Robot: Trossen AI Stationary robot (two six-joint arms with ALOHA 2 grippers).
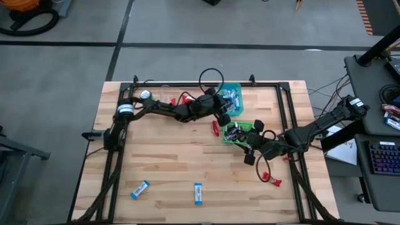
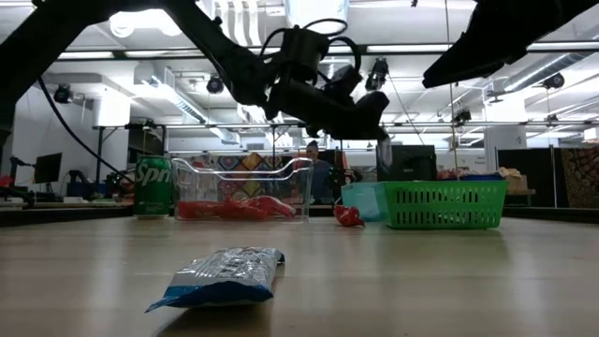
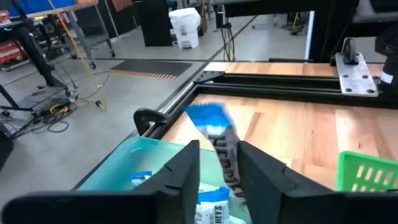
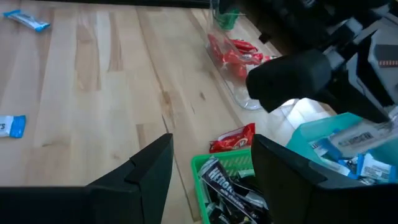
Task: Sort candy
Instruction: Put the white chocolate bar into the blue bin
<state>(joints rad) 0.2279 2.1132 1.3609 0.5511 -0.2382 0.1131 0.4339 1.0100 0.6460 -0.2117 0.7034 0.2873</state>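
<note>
left gripper [image 3: 217, 165] over teal bin [image 3: 118, 168] | jaws parting, releasing blue-and-white candy [image 3: 211, 121] | right gripper [image 4: 211, 168] spread above green basket [image 4: 233, 165], waiting

Grey concrete floor [image 1: 187, 25], keyboard [image 1: 382, 156] on side desk, ceiling lights [image 2: 126, 23].

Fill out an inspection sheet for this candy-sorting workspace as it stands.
Surface: wooden table inside a black frame.
Job's things: two blue candies loose at and; red candies at and; teal bin holds blue ones, green basket dark ones, clear bin red ones.
Clutter: green can.
Grippers: left gripper over the teal bin, a blue candy between its part-open fingers; right gripper open, empty, near the green basket.
Cables: black loop above the left arm.
Surroundings: workshop floor, desk with keyboard.
</note>
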